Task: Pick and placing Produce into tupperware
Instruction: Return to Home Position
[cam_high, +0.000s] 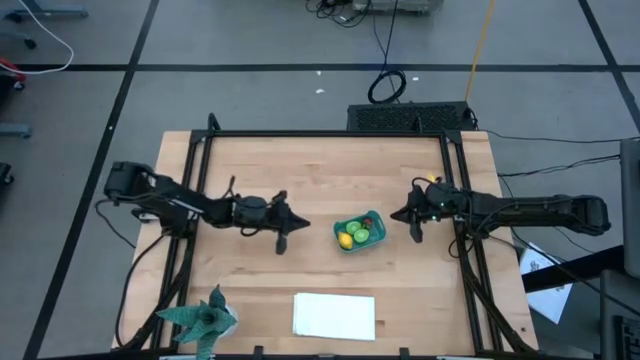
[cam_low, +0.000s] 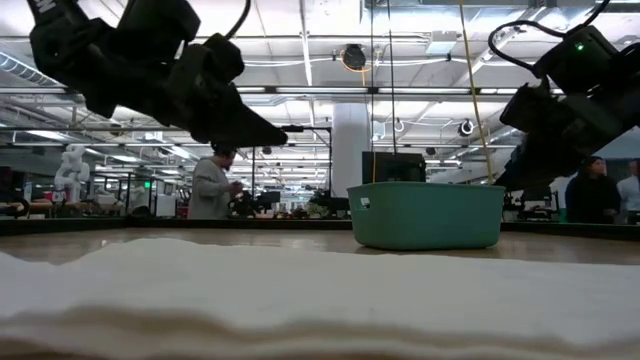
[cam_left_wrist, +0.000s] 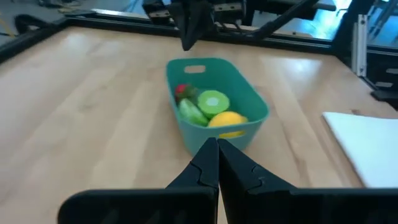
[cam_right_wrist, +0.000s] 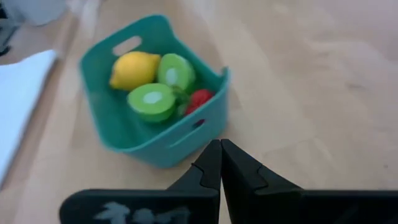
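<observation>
Wooden surface (cam_high: 250, 170) in an open workshop, with a teal tub (cam_low: 425, 215) sitting near its middle, between the two arms. A lemon (cam_right_wrist: 135, 69), two green cut pieces (cam_right_wrist: 152, 101) and a red berry (cam_right_wrist: 199, 99) are all lying inside it, so loading is looking finished. Judging the step in hand as the return to rest, calling for lifting clear without clipping the tub. Left tool (cam_left_wrist: 217, 149) and right tool (cam_right_wrist: 219, 148) are hovering on either side, both pinched shut and empty, pointing at the tub.
</observation>
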